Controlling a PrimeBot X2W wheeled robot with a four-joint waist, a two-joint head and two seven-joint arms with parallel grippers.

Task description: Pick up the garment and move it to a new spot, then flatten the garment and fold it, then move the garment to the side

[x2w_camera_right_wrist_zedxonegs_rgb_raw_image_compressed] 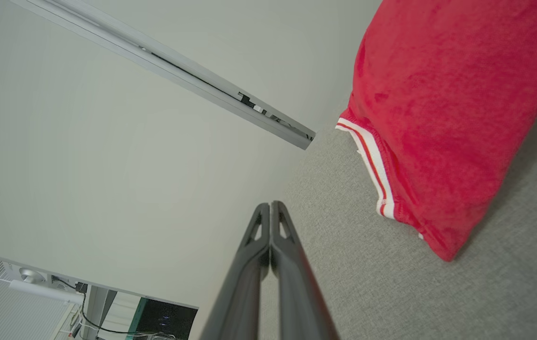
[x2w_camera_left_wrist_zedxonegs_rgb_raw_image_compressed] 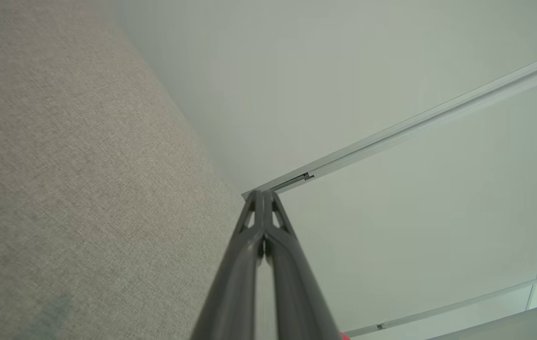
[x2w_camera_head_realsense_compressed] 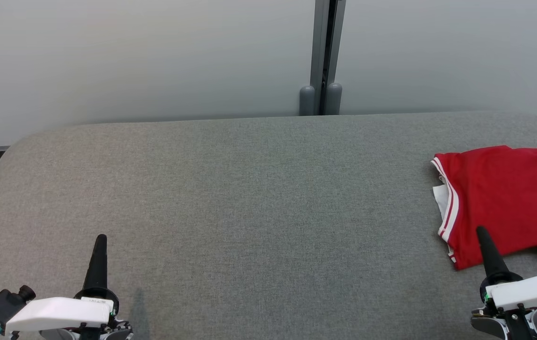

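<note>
Head view: the desk [x2w_camera_head_realsense_compressed: 268,212] has a grey fabric top with rounded far corners. Pale wall panels stand behind it, split by a grey upright post [x2w_camera_head_realsense_compressed: 325,56].

Garment [x2w_camera_head_realsense_compressed: 509,198]: red, with white striped trim along the edge facing desk centre. It lies in a folded, roughly rectangular heap at the right side of the desk and runs off the right edge of the view. A small white piece [x2w_camera_head_realsense_compressed: 439,198] pokes out beside the trim; I cannot tell if it is a label or an inner layer.

Left gripper [x2w_camera_head_realsense_compressed: 101,240]: held well above the near left part of the desk, well apart from the garment. Fingers are pressed together, nothing between them; the left wrist view [x2w_camera_left_wrist_zedxonegs_rgb_raw_image_compressed: 263,194] confirms this.

Right gripper [x2w_camera_head_realsense_compressed: 481,231]: near right, its tip showing against the garment's near edge. In the right wrist view [x2w_camera_right_wrist_zedxonegs_rgb_raw_image_compressed: 271,205] the fingers are pressed together with nothing held, and bare grey fabric lies between them and the trim [x2w_camera_right_wrist_zedxonegs_rgb_raw_image_compressed: 372,160].
</note>
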